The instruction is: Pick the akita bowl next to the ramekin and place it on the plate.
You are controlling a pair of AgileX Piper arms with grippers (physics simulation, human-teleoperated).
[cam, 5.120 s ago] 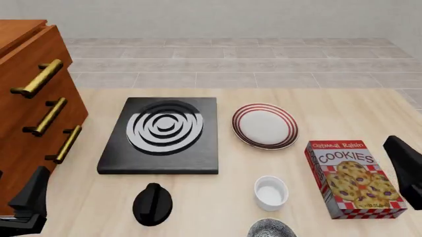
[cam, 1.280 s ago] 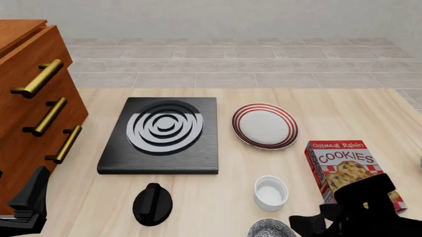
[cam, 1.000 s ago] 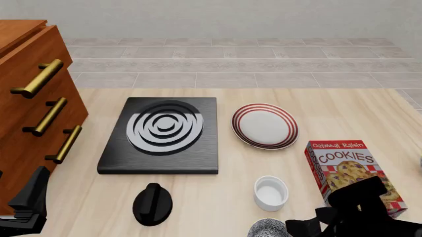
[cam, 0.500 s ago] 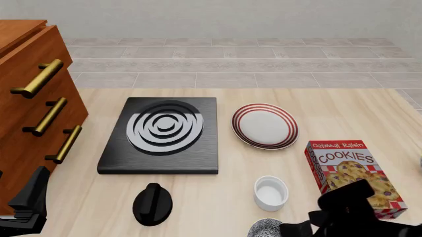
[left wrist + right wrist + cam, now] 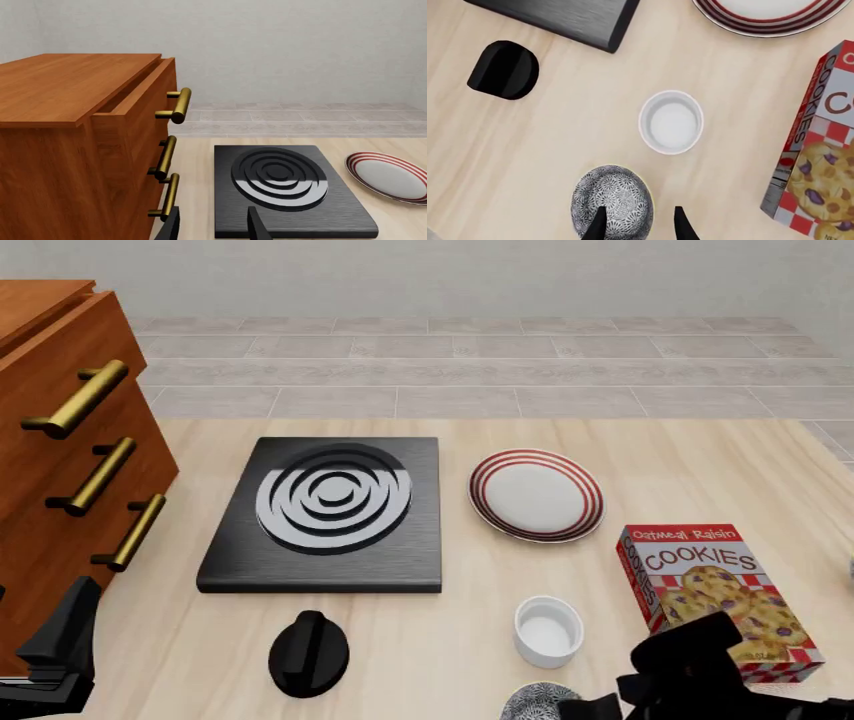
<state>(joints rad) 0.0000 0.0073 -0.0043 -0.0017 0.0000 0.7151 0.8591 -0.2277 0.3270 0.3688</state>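
Left wrist view first: the left gripper (image 5: 212,227) hangs idle beside the wooden drawer chest (image 5: 80,145), its two fingers apart with nothing between them. Ahead sit the black stove plate (image 5: 287,192) and a slice of the plate (image 5: 390,176), red-ringed, bare on top.

Over to the front view: the akita bowl (image 5: 541,704) sits right at the table's near edge, only its speckled far part showing. The ramekin (image 5: 549,630) stands just behind it, apart from it. The plate (image 5: 535,494) lies well beyond, toward the middle of the table (image 5: 441,650), with nothing on it. The cookie box (image 5: 714,598) stands toward the right edge, and a black knob-like thing (image 5: 308,652) sits in front of the stove plate. The right arm's dark bulk covers the near right corner; from here I cannot tell how its fingers stand.

Right wrist view settles that: the right gripper (image 5: 638,222) looks straight down, fingers spread and poised over one side of the akita bowl (image 5: 612,201), not clamped on it. The ramekin (image 5: 671,121) is clear of them.

So: approach under way, no grasp yet. Closing, lifting, carrying past the ramekin and setting down on the plate are all left.
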